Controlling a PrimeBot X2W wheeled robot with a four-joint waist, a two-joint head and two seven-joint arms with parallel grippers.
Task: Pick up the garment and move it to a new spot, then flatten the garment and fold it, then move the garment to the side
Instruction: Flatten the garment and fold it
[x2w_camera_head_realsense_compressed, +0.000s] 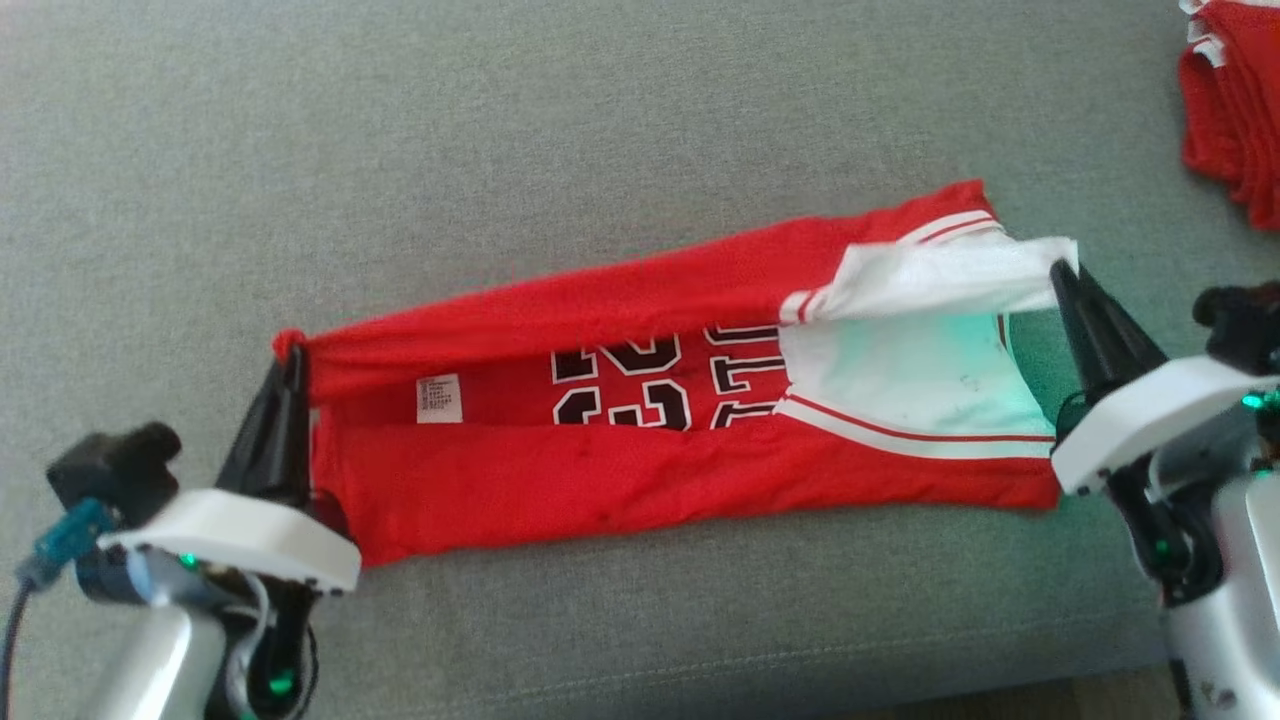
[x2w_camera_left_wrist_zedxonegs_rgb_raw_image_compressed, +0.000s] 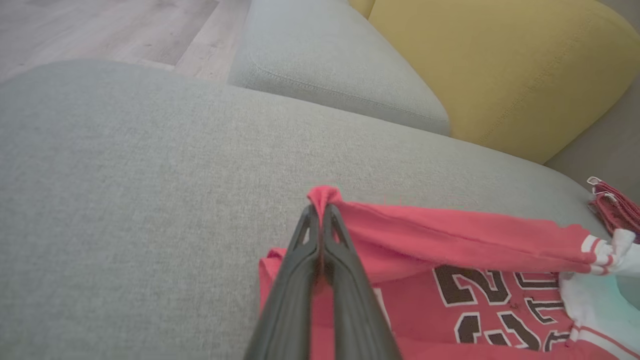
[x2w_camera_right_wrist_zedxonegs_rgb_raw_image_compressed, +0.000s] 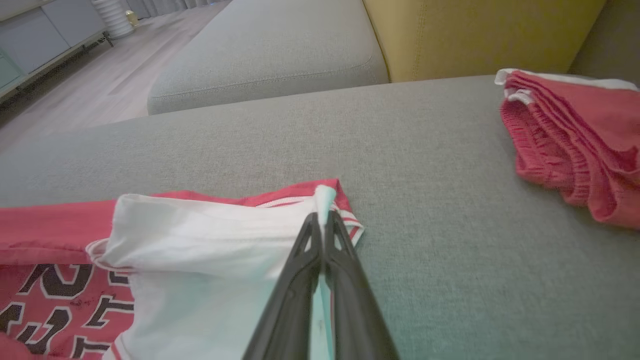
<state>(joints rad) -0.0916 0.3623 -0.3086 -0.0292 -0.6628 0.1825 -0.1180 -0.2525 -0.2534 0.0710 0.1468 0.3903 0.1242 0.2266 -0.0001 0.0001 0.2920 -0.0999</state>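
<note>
Head view: left hand (x2w_camera_head_realsense_compressed: 290, 352) pinching red jersey (x2w_camera_head_realsense_compressed: 600, 480) corner, right hand (x2w_camera_head_realsense_compressed: 1058, 268) pinching its white flap

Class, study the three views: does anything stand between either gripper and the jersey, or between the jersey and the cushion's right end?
Nothing: the left gripper and right gripper are each shut on the jersey. A red pile lies far right on the cushion, apart from the jersey.

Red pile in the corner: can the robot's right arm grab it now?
Probably not yet. The right fingers are shut on the jersey at its white edge, so they would need to let go first. The grey cushion between them and the red pile looks free.
</note>
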